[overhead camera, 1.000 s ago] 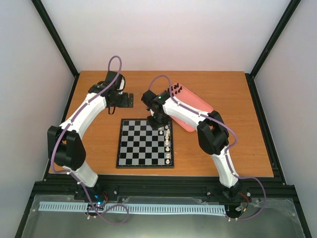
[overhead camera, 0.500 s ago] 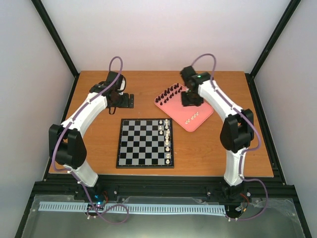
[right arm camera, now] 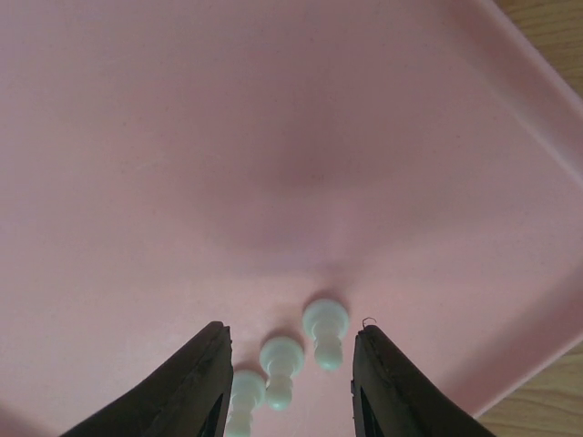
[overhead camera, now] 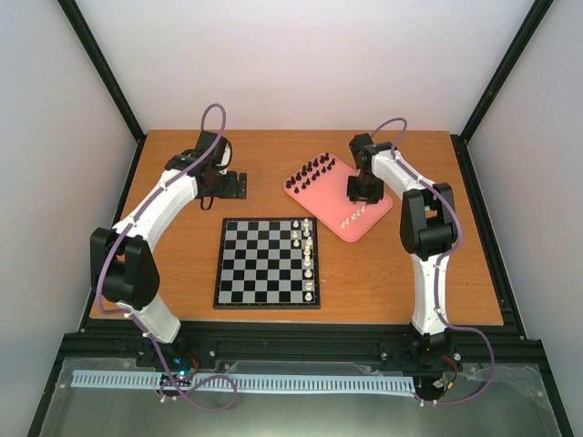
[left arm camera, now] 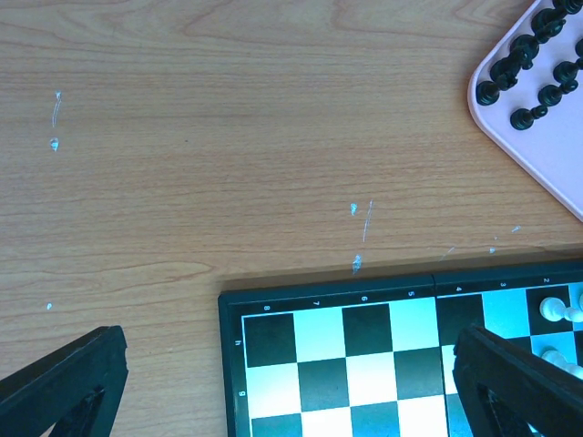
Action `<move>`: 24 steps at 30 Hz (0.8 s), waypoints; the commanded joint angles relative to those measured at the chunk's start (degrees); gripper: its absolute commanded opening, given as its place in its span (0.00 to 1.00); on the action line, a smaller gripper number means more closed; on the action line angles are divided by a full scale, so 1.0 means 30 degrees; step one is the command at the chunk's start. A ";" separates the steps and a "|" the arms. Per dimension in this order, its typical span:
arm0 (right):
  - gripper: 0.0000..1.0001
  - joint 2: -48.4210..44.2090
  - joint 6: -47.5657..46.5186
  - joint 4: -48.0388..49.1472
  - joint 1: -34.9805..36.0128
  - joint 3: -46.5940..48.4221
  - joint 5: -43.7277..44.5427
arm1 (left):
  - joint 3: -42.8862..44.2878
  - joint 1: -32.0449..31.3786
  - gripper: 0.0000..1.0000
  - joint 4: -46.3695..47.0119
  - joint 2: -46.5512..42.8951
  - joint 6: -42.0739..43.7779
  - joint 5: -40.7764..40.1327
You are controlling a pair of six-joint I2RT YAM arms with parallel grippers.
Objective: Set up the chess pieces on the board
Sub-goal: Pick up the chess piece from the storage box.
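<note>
Pink tray (overhead camera: 332,205), at abt 1 o'clock from the board (overhead camera: 267,262), is where the work is: fetching the next of the white pawns (right arm camera: 325,328). R gripper (right arm camera: 291,332) hangs low over them, jaws part-open, nothing held. Three pawns stand in a row at its 6 o'clock, betw. the jaws, none touched. Next move, I'd say: drop, centre on one pawn w/o knocking its neighbours, close. L gripper (left arm camera: 287,344) hovers wide open & empty at the board's 11 o'clock corner.

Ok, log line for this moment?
left pincer open, empty, above table near board | right pincer open, straddling white pawns on pink tray | board: some white pieces placed
</note>
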 commanded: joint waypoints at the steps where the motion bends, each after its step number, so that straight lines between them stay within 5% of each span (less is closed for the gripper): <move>1: 0.43 0.0195 0.0577 0.0701 -0.0337 -0.0338 -0.0032 | 0.0706 -0.0006 1.00 -0.0015 0.0259 -0.0015 0.0155; 14: 0.40 0.0162 0.0921 0.1409 -0.0499 -0.1708 -0.0090 | 0.0440 -0.0008 1.00 0.0124 0.0267 -0.0030 0.0204; 24: 0.28 0.1386 0.0936 0.1113 -0.0480 -0.0122 -0.0186 | 0.0299 -0.0006 1.00 0.0110 0.0223 -0.0001 0.0057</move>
